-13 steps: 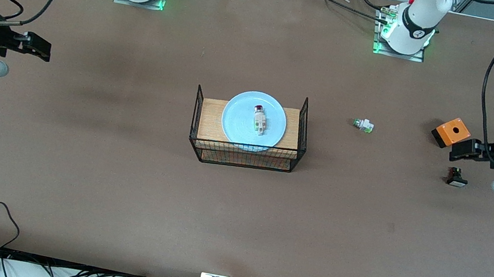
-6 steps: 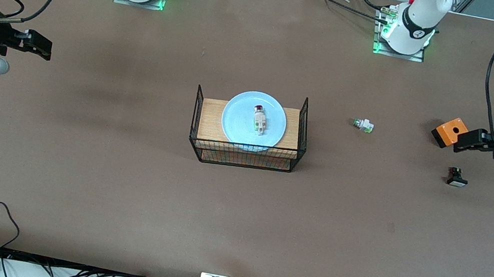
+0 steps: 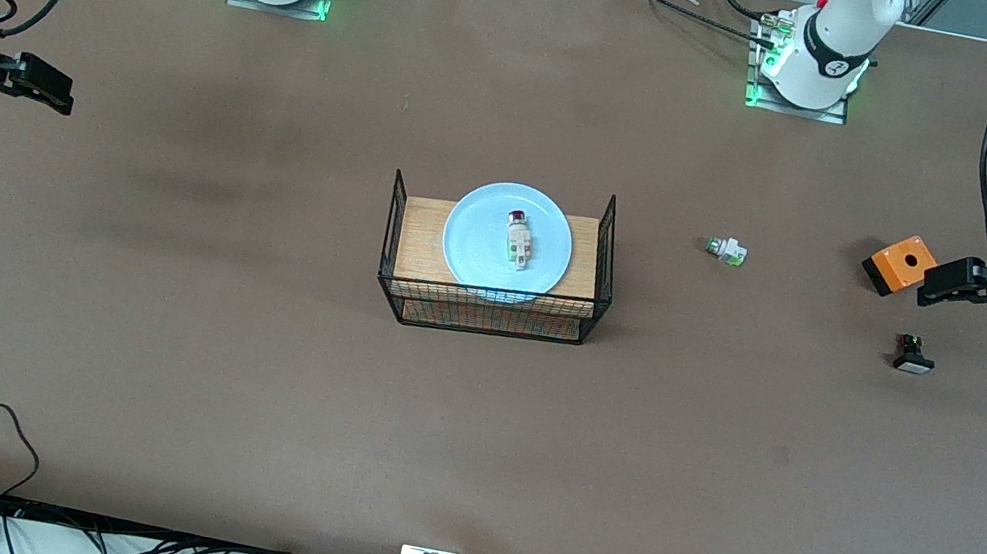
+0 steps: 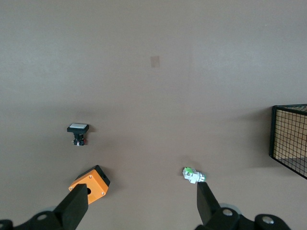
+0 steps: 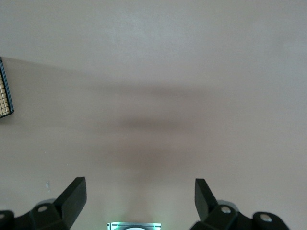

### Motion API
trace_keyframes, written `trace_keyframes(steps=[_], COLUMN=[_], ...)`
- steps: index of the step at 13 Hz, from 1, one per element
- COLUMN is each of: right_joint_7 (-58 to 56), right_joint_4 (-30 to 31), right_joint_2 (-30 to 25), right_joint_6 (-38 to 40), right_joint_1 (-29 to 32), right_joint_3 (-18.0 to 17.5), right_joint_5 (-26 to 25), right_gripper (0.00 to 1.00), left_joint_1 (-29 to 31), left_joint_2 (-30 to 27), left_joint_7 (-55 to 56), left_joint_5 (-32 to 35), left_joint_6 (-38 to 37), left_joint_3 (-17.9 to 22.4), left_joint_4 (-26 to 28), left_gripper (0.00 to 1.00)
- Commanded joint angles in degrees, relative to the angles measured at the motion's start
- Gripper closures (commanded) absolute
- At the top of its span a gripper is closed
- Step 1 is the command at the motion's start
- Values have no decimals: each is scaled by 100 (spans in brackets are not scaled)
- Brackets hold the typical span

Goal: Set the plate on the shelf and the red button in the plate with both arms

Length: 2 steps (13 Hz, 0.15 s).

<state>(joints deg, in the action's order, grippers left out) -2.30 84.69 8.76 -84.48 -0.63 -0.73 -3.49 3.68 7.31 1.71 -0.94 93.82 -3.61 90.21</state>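
Plate and red button on the rack, both pincers open and well away.

The plate sat on the wooden top of the wire rack at the middle of the table, with the red button lying on it. The left pincer hung with fingers spread wide and empty over the table's left-arm end, beside an orange box, well apart from the rack. The right pincer, equally spread and empty, hung over the right-arm end, also well apart from the rack.
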Motion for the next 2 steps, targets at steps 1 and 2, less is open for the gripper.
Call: trace_keyframes(steps=[1,2], right_joint_7=[11,10], right_joint_4=[30,30], right_joint_2=[-68,-59], right_joint_6=[28,28], right_joint_1=[142,142], right_joint_3=[-147,-147], right_joint_5=[-3,6], right_gripper=[0,0], left_joint_1=[9,1], left_joint_2=[-80,-107], left_joint_7=[-127,-118], left_joint_5=[112,112], left_joint_6=[-57,-57], left_joint_3=[-34,-43], left_joint_4=[-12,-12], left_gripper=[0,0])
